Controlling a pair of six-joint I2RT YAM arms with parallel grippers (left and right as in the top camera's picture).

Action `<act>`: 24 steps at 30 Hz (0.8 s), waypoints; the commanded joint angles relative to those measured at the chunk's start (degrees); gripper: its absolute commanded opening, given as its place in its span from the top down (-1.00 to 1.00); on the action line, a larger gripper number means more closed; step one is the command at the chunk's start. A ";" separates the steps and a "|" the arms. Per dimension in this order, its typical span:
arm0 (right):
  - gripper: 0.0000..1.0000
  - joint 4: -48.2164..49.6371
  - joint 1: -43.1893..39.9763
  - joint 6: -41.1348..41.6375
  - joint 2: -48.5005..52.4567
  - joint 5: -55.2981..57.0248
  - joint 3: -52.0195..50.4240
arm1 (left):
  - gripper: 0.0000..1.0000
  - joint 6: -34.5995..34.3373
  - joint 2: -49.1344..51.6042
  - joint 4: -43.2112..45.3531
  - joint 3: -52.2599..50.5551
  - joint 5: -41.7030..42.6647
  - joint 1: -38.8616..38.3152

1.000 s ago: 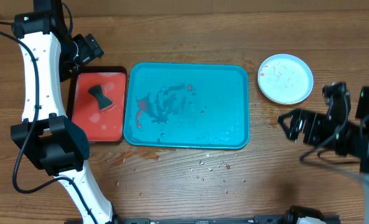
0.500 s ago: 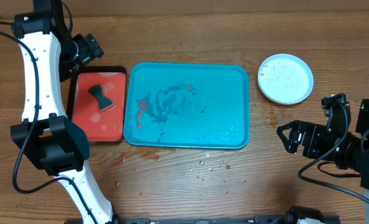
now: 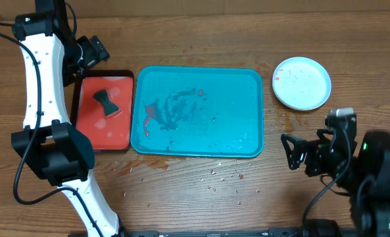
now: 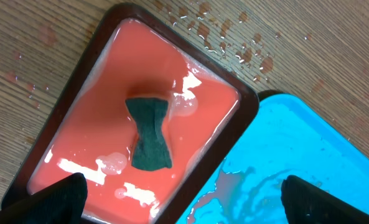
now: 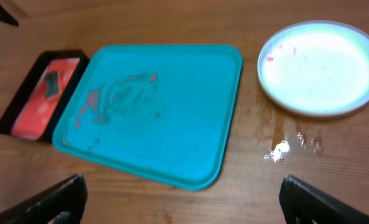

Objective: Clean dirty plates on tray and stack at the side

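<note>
From above, the white plate [image 3: 302,83] is sitting on the tabletop [image 3: 181,197] beside the teal tray [image 3: 244,99].

Left wrist: the left hand [image 4: 184,183] is hanging open over the red tray [image 4: 72,134].

Right wrist: the right hand [image 5: 183,182] is gaping, empty. That plate is looking hard, light and slippery, so pinching its rim is looking safest.

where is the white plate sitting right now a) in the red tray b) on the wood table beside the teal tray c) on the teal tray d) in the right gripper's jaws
b: the white plate lies on the table past the short end of the teal tray, apart from it, with nothing gripping it.
</note>
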 commanded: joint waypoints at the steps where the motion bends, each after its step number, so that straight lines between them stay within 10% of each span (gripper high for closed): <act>1: -1.00 6.86 0.37 -0.24 -7.34 0.52 -9.31 | -1.00 1.07 -0.44 0.11 0.00 0.42 -0.13; 24: -1.00 41.33 6.29 -0.02 -38.51 7.32 -41.59 | -0.99 1.07 -0.44 0.11 0.00 0.39 -0.13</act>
